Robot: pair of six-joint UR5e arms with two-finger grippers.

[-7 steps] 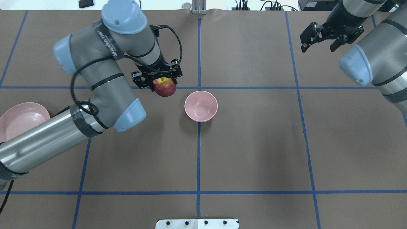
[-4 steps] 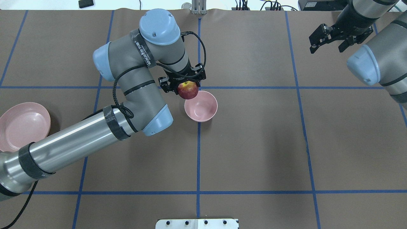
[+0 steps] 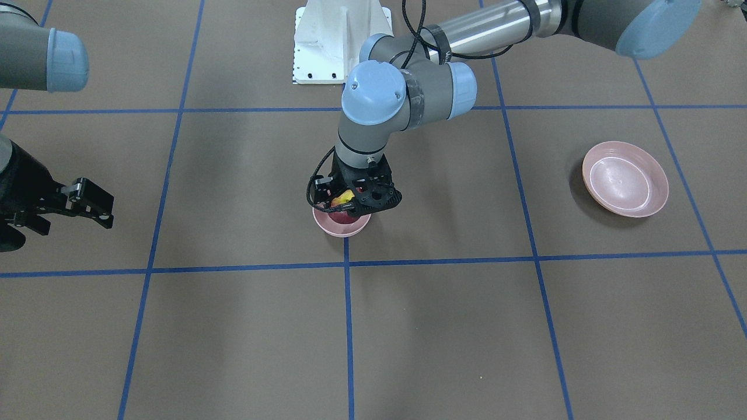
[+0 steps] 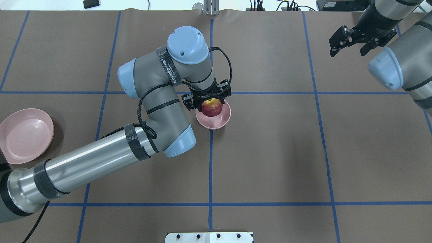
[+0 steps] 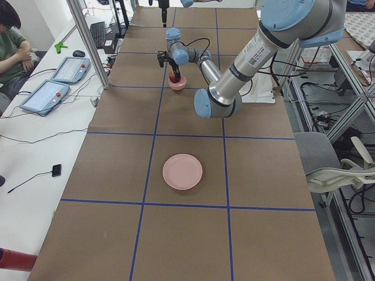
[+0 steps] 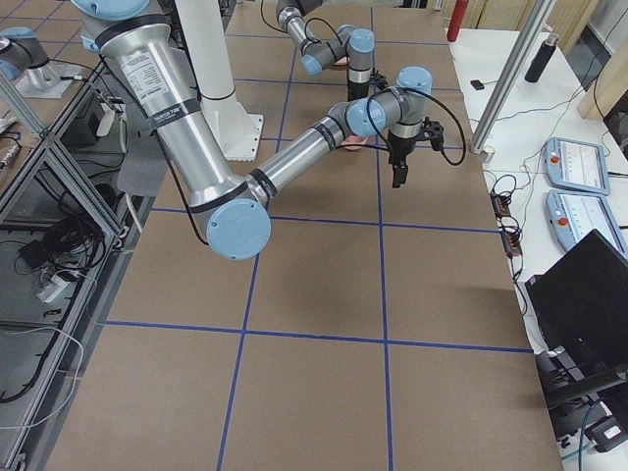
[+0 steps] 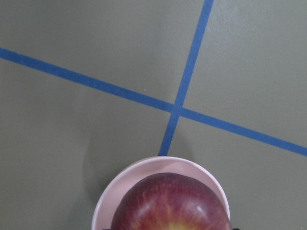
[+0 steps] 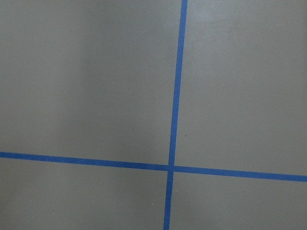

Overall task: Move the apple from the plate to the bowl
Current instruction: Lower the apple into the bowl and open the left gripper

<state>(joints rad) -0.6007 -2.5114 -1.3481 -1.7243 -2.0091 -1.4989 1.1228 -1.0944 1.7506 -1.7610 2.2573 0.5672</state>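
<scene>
The dark red apple (image 4: 212, 108) with a yellow stem patch is held in my left gripper (image 4: 211, 105), which is shut on it. The apple hangs right over the small deep pink bowl (image 4: 217, 124) at the table's middle. In the front view the apple (image 3: 343, 216) sits low at the bowl's rim (image 3: 341, 230); I cannot tell whether it touches the bowl. The left wrist view shows the apple (image 7: 170, 203) inside the bowl's rim (image 7: 158, 165). The shallow pink plate (image 4: 25, 135) lies bare at the far left. My right gripper (image 4: 347, 50) is open and holds nothing at the back right.
Brown table cover with blue tape grid lines (image 4: 210, 168). A white mounting base (image 4: 209, 237) sits at the near edge. My left forearm (image 4: 87, 162) stretches across the left half, between plate and bowl.
My left gripper has carried the apple to the right, from left of the bowl to directly over it, and lower. My right arm has shifted slightly to the right.
</scene>
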